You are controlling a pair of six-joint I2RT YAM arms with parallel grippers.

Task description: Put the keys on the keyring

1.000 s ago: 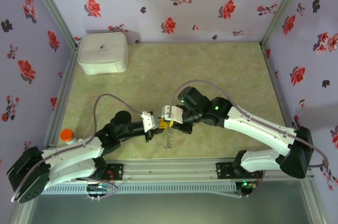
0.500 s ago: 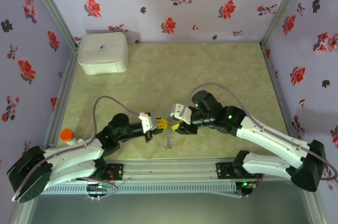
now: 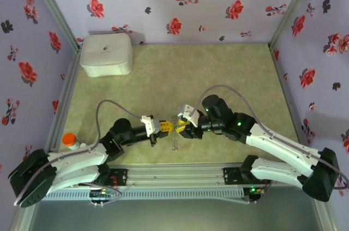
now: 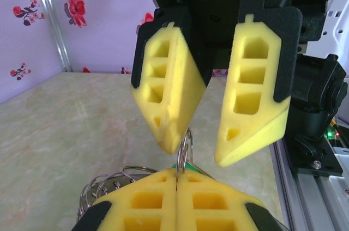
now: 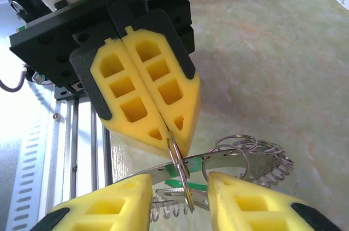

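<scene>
– Where the two arms meet over the near edge of the table (image 3: 163, 73), which one has the work?

– Both, by the look of it. The left arm (image 3: 82, 160) reaches in low and the right arm (image 3: 272, 144) sweeps round to face it. The left gripper (image 5: 173, 135) is clamped tight, pads flat together, pinching a small split ring (image 4: 185, 152) at its very tips. The right gripper (image 4: 199, 153) meets it nose to nose. Its jaws are parted narrowly, one pad on either side of that ring, and neither appears to touch it.

– And the keyring?

– Just under both sets of tips. The keyring (image 5: 229, 156) is a flat grey band with a toothed rim and several wire loops bunched along it. It hangs clear of the table. The key (image 5: 177, 171), a sliver of bright green, shows beneath the pinched ring, against the band. It cannot be told whether the ring passes through it.

– Which way does the ring lie?

– On edge. Its plane runs in line with the seam of the left pads and points straight at the right gripper, so those jaws would close across its flat faces. The next move likely falls to the right arm: take or spread the ring, which would be easy to fumble.
</scene>
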